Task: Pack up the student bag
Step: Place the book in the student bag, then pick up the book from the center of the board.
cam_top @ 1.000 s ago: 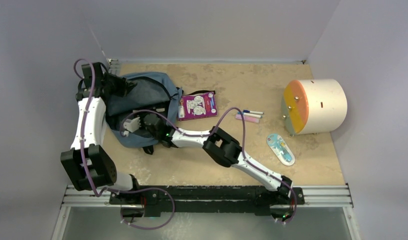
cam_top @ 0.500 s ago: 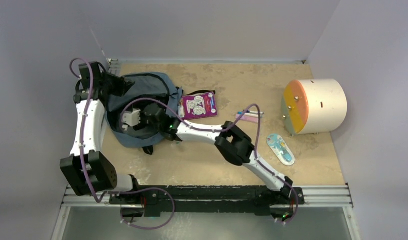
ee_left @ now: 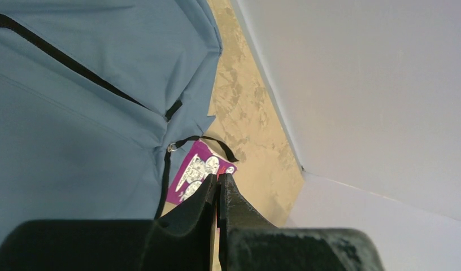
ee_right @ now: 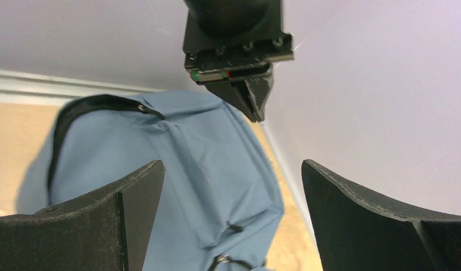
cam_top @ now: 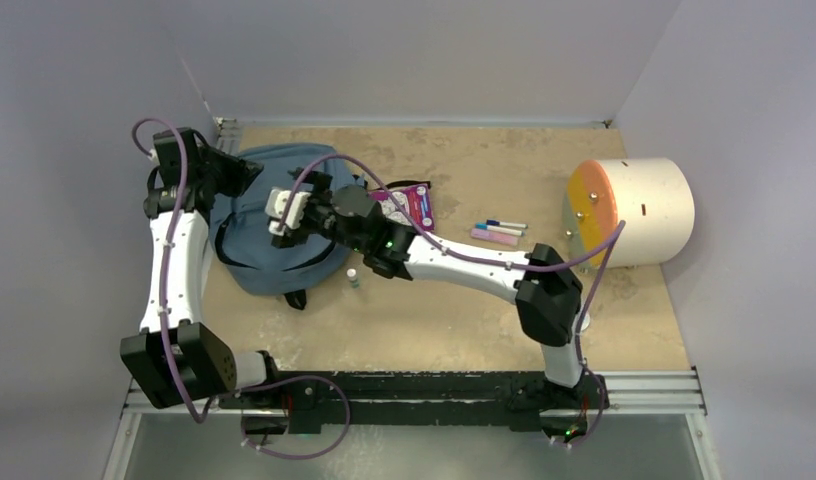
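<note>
While the right gripper (cam_top: 287, 213) hangs over the student bag (cam_top: 252, 240) with its fingers wide apart and nothing between them, the left gripper (cam_top: 246, 170) sits at the bag's far-left corner with its fingers pressed together. Can't tell if a fold of fabric is pinched there. The bag lies flat at the left side of the desk (cam_top: 434, 330), long axis running roughly far to near, directly under the right gripper. The dark zipper line curves across the near half; whether the mouth gapes isn't clear.

Loose items all lie to the bag's right: a purple card pack (cam_top: 416, 205) just beside its right edge and partly under the right forearm, a small white capped item (cam_top: 353, 277) near its near-right corner, and markers (cam_top: 499, 232) well apart. The right arm is the nearer one to all of them. Likely next step is for it to swing right off the bag and fetch one.
</note>
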